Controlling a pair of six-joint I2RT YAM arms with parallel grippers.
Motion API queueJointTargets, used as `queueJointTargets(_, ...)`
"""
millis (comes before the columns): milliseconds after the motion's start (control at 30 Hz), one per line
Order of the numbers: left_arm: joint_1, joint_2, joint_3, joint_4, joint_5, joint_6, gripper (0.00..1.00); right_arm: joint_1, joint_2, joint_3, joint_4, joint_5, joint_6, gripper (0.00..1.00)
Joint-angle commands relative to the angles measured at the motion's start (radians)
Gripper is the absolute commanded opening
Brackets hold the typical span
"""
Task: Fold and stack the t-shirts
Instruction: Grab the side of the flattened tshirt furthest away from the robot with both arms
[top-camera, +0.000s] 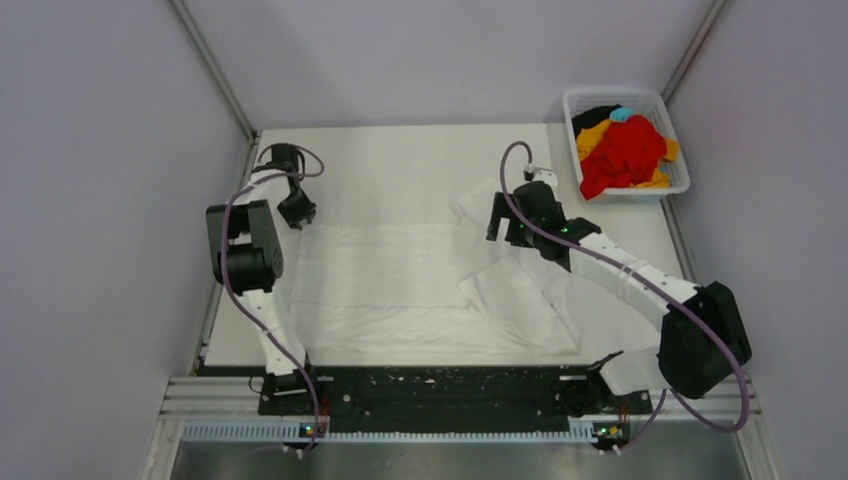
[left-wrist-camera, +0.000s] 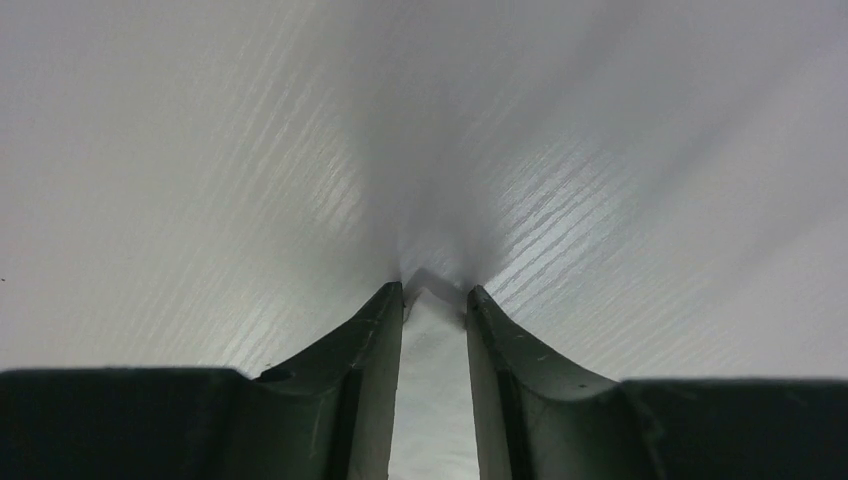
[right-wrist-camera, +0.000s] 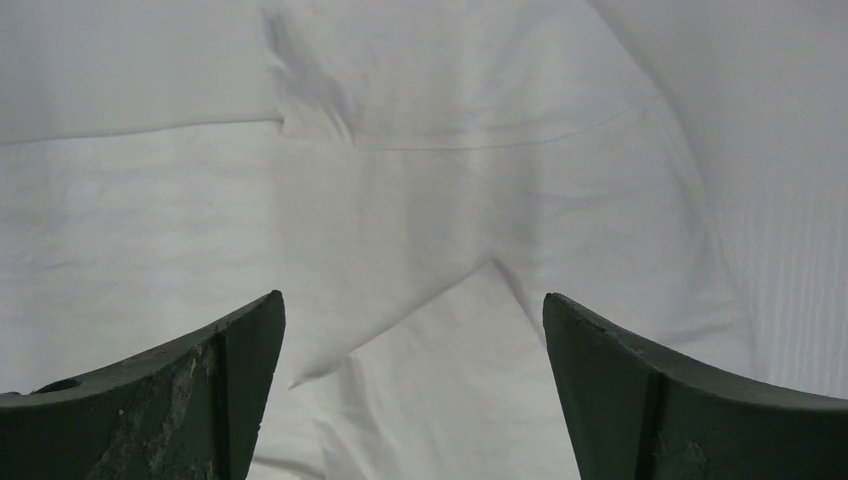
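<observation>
Nearest the arm bases, the white t-shirt (top-camera: 400, 290) lies spread across the middle of the table (top-camera: 400, 170), flat on its left half and rumpled on the right, where a flap is doubled over onto the body. So I'd say we're at the first fold of the first shirt, with nothing stacked yet.

The left gripper (left-wrist-camera: 435, 292) is at the shirt's left edge, fingers pressed nearly together with a ridge of white cloth pinched between them. The right gripper (right-wrist-camera: 412, 296) hangs over the rumpled right side with its fingers spread wide and nothing in them (only fabric below, with a folded corner right under the gap).

My guess at the next move: the right one drops and pinches an edge to match the left, then both carry the cloth over together. The loose flap under it is the snag, since it's easy to grab two layers there.

Far right corner: the basket (top-camera: 610, 92), well apart from the arms, holds the red shirt (top-camera: 625, 155), yellow-orange shirt (top-camera: 592, 135), black shirt (top-camera: 597, 113) and light blue shirt (top-camera: 621, 114), all bunched up and waiting.
</observation>
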Motion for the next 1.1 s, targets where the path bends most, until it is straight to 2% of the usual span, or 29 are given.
queueJointTargets(0,0.002,-0.006,-0.067,-0.019,0.033,-0.006,0.34,-0.010,0.024,0.007,0.023,0.021,-0.010,0.99)
queueJointTargets(433,-0.003,-0.055,-0.141,-0.017,0.046,0.009,0.31,-0.017,0.169,0.144,0.008,0.026,-0.054,0.99)
queueJointTargets(467,-0.003,-0.052,-0.139,-0.017,0.045,0.010,0.24,-0.018,0.184,0.154,0.008,0.025,-0.057,0.99)
queueJointTargets(533,-0.003,-0.049,-0.134,-0.019,0.043,0.012,0.01,-0.020,0.208,0.178,0.012,0.028,-0.064,0.99)
queueJointTargets(567,-0.003,-0.050,-0.132,-0.018,0.043,0.012,0.00,-0.022,0.223,0.190,0.014,0.028,-0.068,0.99)
queueJointTargets(800,-0.004,-0.091,-0.117,-0.014,0.035,0.012,0.00,-0.042,0.380,0.366,0.021,0.094,-0.153,0.99)
queueJointTargets(1067,-0.006,-0.166,-0.124,-0.013,0.044,-0.001,0.00,-0.066,0.689,0.693,0.017,0.155,-0.267,0.95)
